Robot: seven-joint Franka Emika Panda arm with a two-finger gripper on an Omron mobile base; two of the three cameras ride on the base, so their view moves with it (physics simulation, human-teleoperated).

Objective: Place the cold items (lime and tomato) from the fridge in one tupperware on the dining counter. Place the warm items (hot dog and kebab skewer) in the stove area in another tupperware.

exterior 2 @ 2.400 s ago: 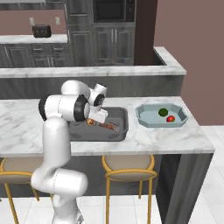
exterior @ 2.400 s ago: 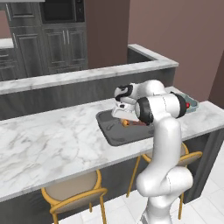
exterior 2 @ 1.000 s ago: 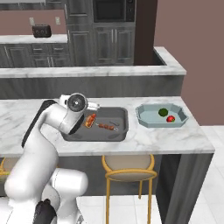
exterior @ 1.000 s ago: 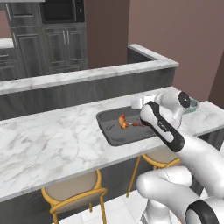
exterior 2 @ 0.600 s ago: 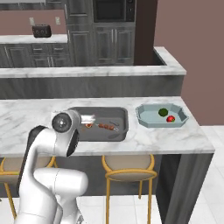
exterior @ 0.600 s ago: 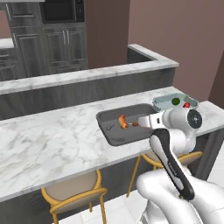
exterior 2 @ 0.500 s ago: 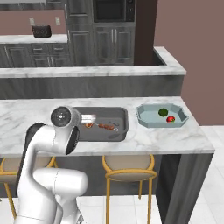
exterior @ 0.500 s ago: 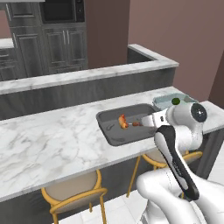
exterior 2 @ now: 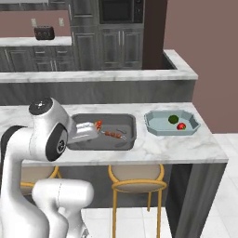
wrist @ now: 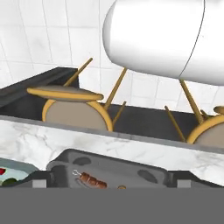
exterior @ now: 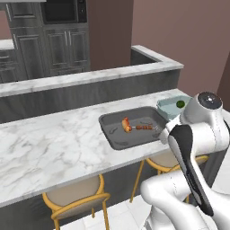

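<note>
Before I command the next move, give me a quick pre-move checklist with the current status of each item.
1. Lime and tomato in the light tupperware: ok.
2. Hot dog in the dark tupperware: ok.
3. Kebab skewer in the same dark tupperware, beside the hot dog: ok.
4. Both tupperwares flat on the dining counter, apart from each other: ok.
5. Gripper state: cannot tell; the fingertips are not clear in the hand view.
6. Arm clear of the containers: cannot tell; its white link overlaps the dark tupperware's edge in the right base view.
</note>
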